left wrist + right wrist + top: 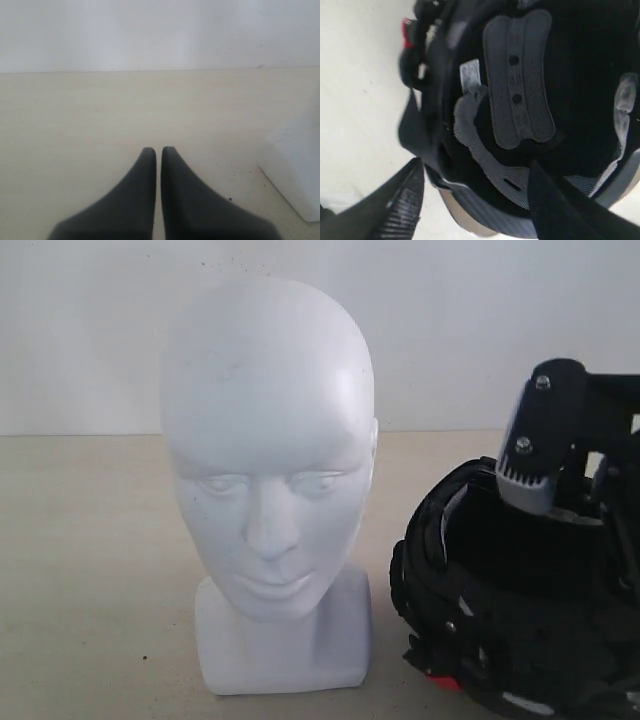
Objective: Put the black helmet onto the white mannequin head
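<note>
The white mannequin head [268,470] stands upright on the table, facing the camera in the exterior view. To its right the black helmet [500,620] lies with its padded inside [520,80] turned up. My right gripper [476,165] is open and straddles the helmet's rim: one finger [405,205] is outside the shell with a gap to it, the other finger [560,205] is inside over the lining. That arm's wrist [545,430] hangs over the helmet. My left gripper [158,150] is shut and empty, well above the table beside the head's base [295,170].
The pale table [90,570] runs back to a white wall [100,330]. A red strap buckle [440,678] sticks out at the helmet's lower edge. The left arm does not show in the exterior view.
</note>
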Action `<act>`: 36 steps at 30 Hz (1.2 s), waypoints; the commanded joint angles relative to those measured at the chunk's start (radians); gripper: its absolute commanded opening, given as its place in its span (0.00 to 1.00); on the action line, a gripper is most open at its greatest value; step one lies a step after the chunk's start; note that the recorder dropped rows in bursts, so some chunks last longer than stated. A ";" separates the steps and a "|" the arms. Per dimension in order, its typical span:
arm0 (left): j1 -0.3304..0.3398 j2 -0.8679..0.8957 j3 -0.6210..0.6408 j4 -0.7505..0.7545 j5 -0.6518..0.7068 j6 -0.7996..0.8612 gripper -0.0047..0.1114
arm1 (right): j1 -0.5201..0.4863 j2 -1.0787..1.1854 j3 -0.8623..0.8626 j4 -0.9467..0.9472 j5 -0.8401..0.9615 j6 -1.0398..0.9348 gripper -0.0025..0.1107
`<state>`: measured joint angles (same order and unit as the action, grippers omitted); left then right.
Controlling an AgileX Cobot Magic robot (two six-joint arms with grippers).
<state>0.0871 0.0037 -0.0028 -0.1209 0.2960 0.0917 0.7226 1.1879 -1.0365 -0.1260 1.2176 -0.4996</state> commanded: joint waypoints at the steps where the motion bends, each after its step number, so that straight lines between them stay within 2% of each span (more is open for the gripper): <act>1: -0.003 -0.004 0.003 -0.007 -0.001 -0.009 0.08 | 0.008 -0.015 0.082 -0.029 0.003 0.018 0.53; 10: -0.003 -0.004 0.003 -0.007 -0.001 -0.009 0.08 | 0.040 -0.051 0.161 0.012 0.003 -0.068 0.53; 18: -0.003 -0.004 0.003 -0.007 -0.001 -0.009 0.08 | 0.045 -0.045 0.177 -0.089 -0.004 -0.078 0.54; 25: -0.003 -0.004 0.003 -0.007 -0.001 -0.009 0.08 | 0.045 0.002 0.177 -0.005 -0.027 -0.106 0.54; 36: -0.003 -0.004 0.003 -0.007 -0.001 -0.009 0.08 | 0.045 0.140 0.177 -0.017 -0.143 -0.110 0.54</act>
<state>0.0871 0.0037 -0.0028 -0.1209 0.2960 0.0917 0.7668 1.2979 -0.8647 -0.1471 1.0928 -0.6054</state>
